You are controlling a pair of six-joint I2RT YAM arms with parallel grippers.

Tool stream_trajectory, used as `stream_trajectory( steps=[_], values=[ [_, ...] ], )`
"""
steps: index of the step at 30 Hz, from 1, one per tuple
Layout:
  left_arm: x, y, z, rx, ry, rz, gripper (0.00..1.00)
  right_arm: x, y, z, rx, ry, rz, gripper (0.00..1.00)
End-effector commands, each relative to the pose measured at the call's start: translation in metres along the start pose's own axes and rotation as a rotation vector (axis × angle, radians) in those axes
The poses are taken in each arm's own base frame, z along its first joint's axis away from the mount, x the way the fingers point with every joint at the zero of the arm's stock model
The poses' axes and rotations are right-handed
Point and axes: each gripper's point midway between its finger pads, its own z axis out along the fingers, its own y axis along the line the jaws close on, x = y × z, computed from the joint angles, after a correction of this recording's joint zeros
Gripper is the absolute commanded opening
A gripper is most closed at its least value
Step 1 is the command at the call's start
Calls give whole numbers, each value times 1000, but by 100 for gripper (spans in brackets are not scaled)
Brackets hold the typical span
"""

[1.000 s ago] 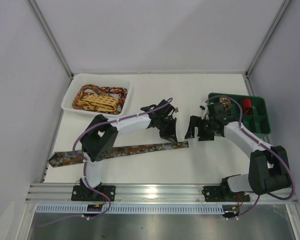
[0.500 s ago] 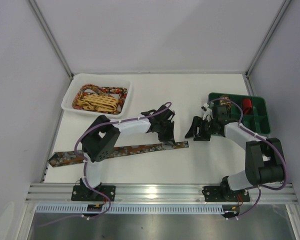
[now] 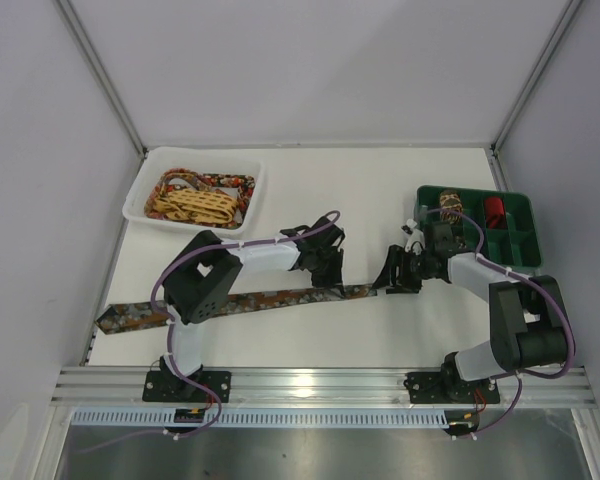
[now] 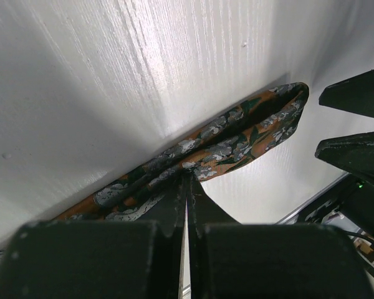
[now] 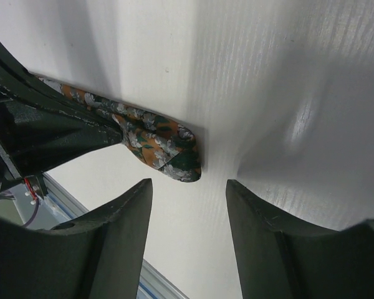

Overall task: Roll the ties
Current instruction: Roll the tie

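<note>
A dark brown and orange mottled tie point(image 3: 230, 301) lies flat across the table from the left edge to the middle. My left gripper point(image 3: 332, 283) is down on it near its narrow end. In the left wrist view the left gripper point(image 4: 187, 180) is shut and pinches the tie point(image 4: 237, 140), whose fabric puckers at the tips. My right gripper point(image 3: 392, 280) is open just right of the tie's end. In the right wrist view the tie's tip point(image 5: 174, 156) lies just beyond the open, empty right gripper point(image 5: 188, 187).
A white tray point(image 3: 140, 195) at the back left holds a yellow lattice tie point(image 3: 192, 205) and a red-floral tie point(image 3: 230, 183). A green compartment tray point(image 3: 525, 250) at the right holds a brown rolled coil point(image 3: 445, 203) and a red coil point(image 3: 494, 210).
My left gripper has come down and forward onto the tie near its narrow end. My right gripper has moved down and nearer to the tie's tip.
</note>
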Motion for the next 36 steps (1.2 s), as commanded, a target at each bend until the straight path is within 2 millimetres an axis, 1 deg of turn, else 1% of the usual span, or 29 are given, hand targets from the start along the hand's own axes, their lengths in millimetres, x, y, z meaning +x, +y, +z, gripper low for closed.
stream_trajectory(
  steps=[1, 3, 4, 5, 9, 13, 15, 17, 21, 22, 25, 26, 29, 30, 31, 33, 34, 35, 36],
  values=[
    [-3, 10, 2, -18, -14, -9, 0, -11, 2, 3, 3, -30, -50, 56],
    [-5, 11, 1, -15, -17, -8, 0, -10, 3, 7, 20, -10, -71, 56],
    [-7, 11, 0, -10, -17, -9, 0, -15, 7, 8, 19, -11, -84, 55],
    [-7, 11, 0, -9, -16, -7, 1, -14, 8, 10, 20, 1, -95, 55],
    [-9, 13, 2, -3, -6, -13, 0, -14, 7, 18, 31, 35, -106, 52],
    [-9, 12, 3, 6, -1, -12, 0, -13, 7, 20, 25, 42, -119, 50],
    [-7, 13, 4, 4, 6, -14, 0, -14, 6, 22, 25, 48, -125, 39],
    [-6, 15, 6, 0, 13, -13, 0, -17, 9, 23, 12, 46, -125, 33],
    [-4, 18, 8, -5, 24, -12, 0, -22, 8, 25, 22, 47, -131, 33],
    [-3, 19, 9, -5, 29, -10, 0, -19, 6, 27, 27, 57, -124, 33],
    [-3, 19, 9, -7, 32, -4, 1, -21, 4, 28, 31, 54, -128, 38],
    [-4, 19, 9, -6, 30, -3, 0, -21, 5, 28, 25, 54, -127, 42],
    [-3, 20, 8, -6, 32, -2, 0, -22, 6, 30, 20, 53, -121, 46],
    [-2, 20, 9, -7, 34, -1, 1, -23, 7, 31, 15, 50, -126, 46],
    [-3, 20, 8, -7, 31, 0, 1, -22, 7, 32, 20, 52, -121, 43],
    [-3, 20, 8, -8, 32, -1, 1, -21, 8, 33, 12, 57, -119, 42],
    [-3, 19, 7, -6, 31, 3, 0, -17, 8, 35, 10, 67, -118, 40],
    [-4, 19, 7, -4, 30, 2, 0, -16, 9, 35, 5, 70, -122, 37],
    [-4, 18, 6, -3, 29, 4, 0, -14, 13, 37, -3, 74, -132, 31]
  ],
)
